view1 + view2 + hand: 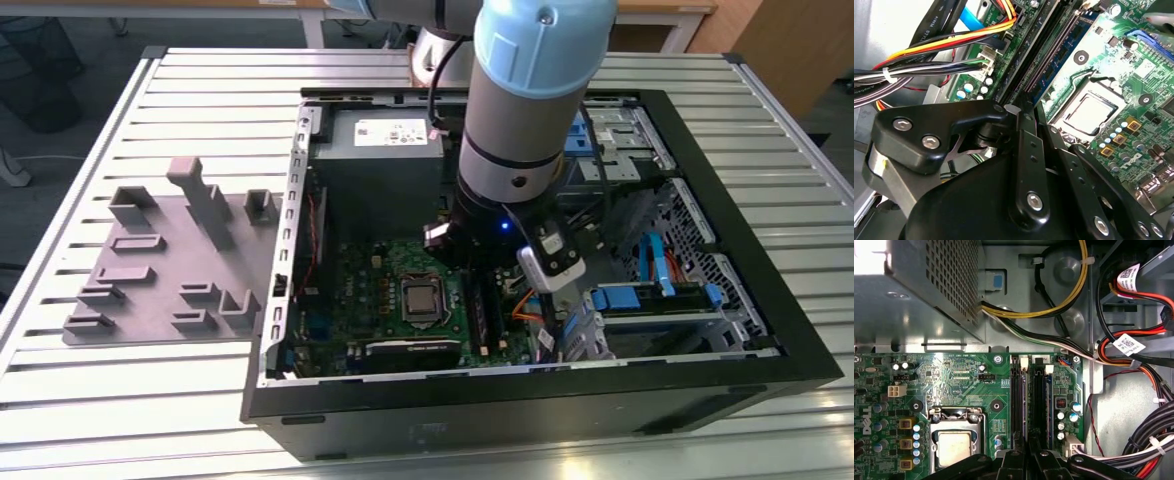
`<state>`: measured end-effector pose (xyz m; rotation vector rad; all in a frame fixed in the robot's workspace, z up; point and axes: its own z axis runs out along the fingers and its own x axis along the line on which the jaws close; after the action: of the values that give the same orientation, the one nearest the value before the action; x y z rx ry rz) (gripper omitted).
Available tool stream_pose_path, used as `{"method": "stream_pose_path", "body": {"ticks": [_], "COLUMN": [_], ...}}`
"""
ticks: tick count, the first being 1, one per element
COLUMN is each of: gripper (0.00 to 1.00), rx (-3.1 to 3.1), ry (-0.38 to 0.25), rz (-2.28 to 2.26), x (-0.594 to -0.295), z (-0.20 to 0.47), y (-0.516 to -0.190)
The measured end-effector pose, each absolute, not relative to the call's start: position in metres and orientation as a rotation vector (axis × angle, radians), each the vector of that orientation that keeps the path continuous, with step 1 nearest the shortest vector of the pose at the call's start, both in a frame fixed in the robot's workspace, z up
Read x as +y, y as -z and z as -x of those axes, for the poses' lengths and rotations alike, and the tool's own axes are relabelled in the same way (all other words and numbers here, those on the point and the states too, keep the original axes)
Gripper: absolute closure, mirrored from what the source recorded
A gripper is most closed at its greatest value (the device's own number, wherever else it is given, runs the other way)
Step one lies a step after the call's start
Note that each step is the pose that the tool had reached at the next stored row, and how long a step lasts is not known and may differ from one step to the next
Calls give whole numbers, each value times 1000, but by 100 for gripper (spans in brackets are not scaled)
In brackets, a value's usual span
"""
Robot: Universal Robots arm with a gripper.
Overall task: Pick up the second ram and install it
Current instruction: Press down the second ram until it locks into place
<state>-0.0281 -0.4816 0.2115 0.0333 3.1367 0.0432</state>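
The second ram (1027,405) is a thin blue-green stick standing on edge in line with the long black slots (1040,405) of the green motherboard (954,380). In the second wrist view its blue side (1056,60) runs away from my fingertips, low between the slots. My gripper (1029,457) is shut on the stick's near part, its black fingers (1021,150) drawn together over it. In the exterior view my gripper (483,285) hangs inside the open computer case, beside the processor socket (422,298).
Bundled cables (1134,355) lie close beside the slots, and orange and yellow wires (954,40) run past them. The perforated power supply box (919,285) borders the board. A grey holder fixture (174,260) sits on the slatted table at the exterior view's left of the case wall (534,400).
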Motion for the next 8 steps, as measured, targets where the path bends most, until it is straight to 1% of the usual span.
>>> {"method": "stream_pose_path", "body": {"ticks": [8], "gripper": [86], "rx": [3137], "ry": [-43], "rz": [-33], "x": [-482], "z": [28], "y": [-207]}}
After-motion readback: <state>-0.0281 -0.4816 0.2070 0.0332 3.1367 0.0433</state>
